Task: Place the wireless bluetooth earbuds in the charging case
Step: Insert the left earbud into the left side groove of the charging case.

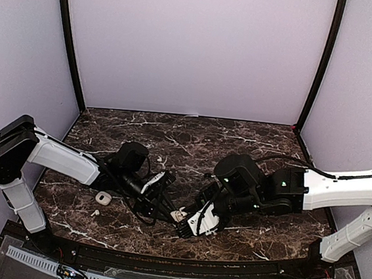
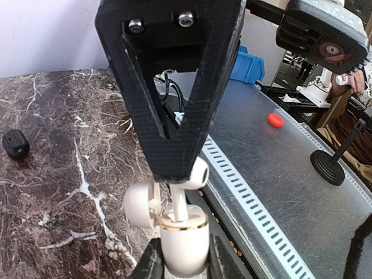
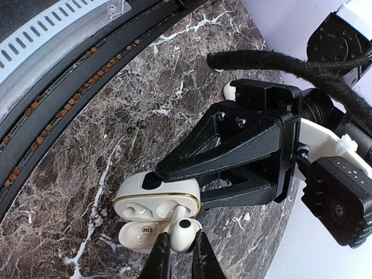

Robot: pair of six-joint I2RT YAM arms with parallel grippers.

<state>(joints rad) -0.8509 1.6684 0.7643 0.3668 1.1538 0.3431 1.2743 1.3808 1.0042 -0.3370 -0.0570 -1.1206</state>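
**Inspector:** Status of insertion?

**Assessor:** Partial. The left end effector (image 2: pixel 185 264) is clamped on the open white charging case (image 2: pixel 185 235), held near the table's (image 1: pixel 258 143) six o'clock edge. The right end effector (image 3: pixel 180 257) is pinched on a white earbud (image 3: pixel 185 231). Its stem enters the case, but by my reading the head is not yet seated.

**Inspector:** Outstanding?

**Assessor:** Seating and release. The neighbouring socket looks empty. A second white case (image 1: pixel 103 197) lies at nine o'clock of the held one, with a loose earbud (image 1: pixel 94 213) just beside it.

**Inspector:** Markings?

**Assessor:** One small dark logo (image 3: pixel 146 231) inside the lid, illegible. Nothing else is readable.
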